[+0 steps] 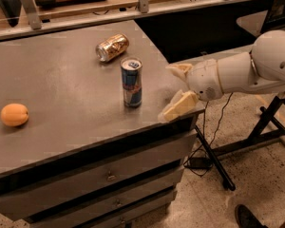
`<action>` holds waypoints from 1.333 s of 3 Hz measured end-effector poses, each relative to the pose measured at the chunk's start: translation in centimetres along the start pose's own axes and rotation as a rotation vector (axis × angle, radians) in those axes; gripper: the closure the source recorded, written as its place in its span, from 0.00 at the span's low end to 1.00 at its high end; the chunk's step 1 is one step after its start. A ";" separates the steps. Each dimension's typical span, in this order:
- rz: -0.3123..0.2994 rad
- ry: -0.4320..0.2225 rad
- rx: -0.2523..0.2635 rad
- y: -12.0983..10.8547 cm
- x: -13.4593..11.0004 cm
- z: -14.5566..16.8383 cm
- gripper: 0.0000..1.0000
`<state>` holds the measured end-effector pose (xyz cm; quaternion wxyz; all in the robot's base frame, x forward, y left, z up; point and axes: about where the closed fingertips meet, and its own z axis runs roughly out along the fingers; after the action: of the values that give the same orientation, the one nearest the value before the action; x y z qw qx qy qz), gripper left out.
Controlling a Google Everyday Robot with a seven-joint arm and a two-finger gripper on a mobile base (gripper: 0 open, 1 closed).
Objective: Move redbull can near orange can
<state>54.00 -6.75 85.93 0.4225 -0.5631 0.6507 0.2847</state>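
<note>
- My gripper hangs at the right edge of the table, fingers spread wide, holding nothing, near the upright redbull can.
- A clumsy approach could topple it, or roll the orange can lying behind.

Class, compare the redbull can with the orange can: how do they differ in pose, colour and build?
Pose: the redbull can stands upright; the orange can lies on its side. Colour: the redbull can is blue-and-silver; the orange can is golden-orange. Build: the redbull can is slimmer than the orange can. Both sit on the table; the open pincer is by its right edge.
</note>
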 end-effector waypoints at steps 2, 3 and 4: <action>-0.026 -0.084 -0.018 -0.6 -1.9 4.5 0.00; -0.038 -0.132 -0.064 -0.7 -3.0 6.6 0.17; -0.043 -0.156 -0.111 -0.5 -3.6 7.8 0.39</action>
<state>56.26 1.49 85.37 0.4459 -0.5756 0.5869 0.3541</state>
